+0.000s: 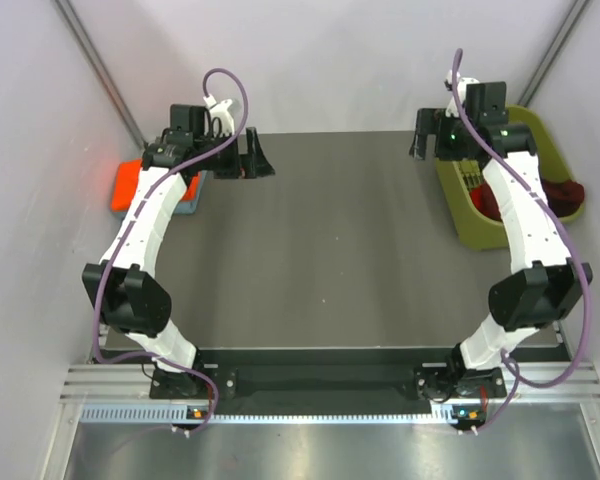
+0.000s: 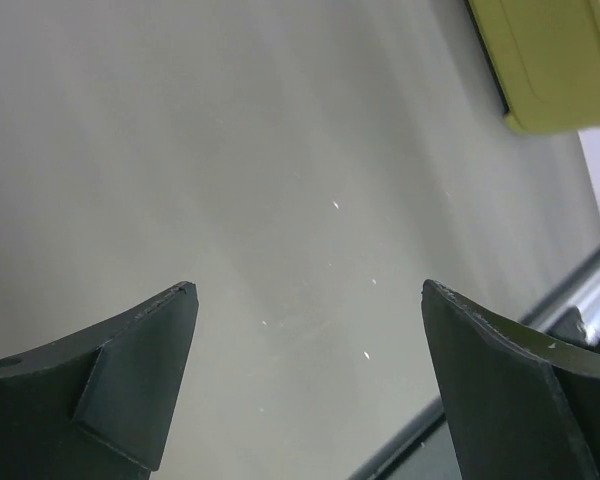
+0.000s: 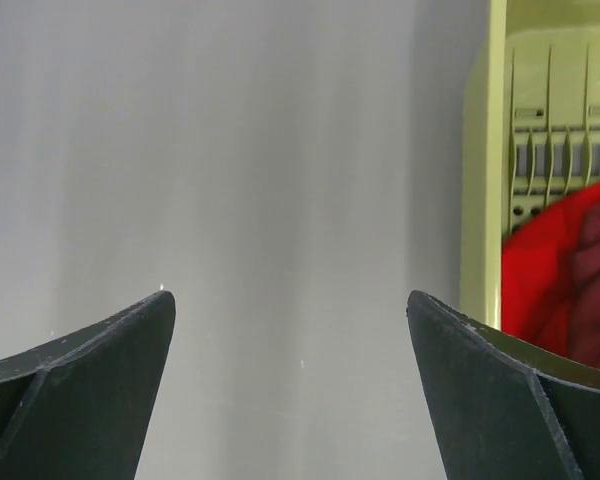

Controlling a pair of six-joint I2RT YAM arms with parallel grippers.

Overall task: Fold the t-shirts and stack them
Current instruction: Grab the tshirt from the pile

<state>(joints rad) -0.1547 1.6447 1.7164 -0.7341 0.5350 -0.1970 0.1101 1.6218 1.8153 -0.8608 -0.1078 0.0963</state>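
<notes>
Two end effectors are seen, and both are spread wide with nothing held. The left end effector [image 2: 305, 290] is hung over bare bench [image 2: 230, 150] near the far left corner. The right end effector [image 3: 290, 295] is hung just beside the olive bin [image 3: 485, 150]. Inside that bin a bright red shirt [image 3: 545, 265] is bunched up, and a dark maroon shirt [image 1: 567, 192] is piled with it. An orange shirt [image 1: 128, 185] seems to be laid on a grey-blue shirt [image 1: 192, 195] at the bench's far left edge, close to the left end effector. The shirts are judged to be soft, light and floppy, so they will likely sag and crumple when lifted. A top fold of the red shirt is best pinched, so the cloth can be pulled out and spread flat.
</notes>
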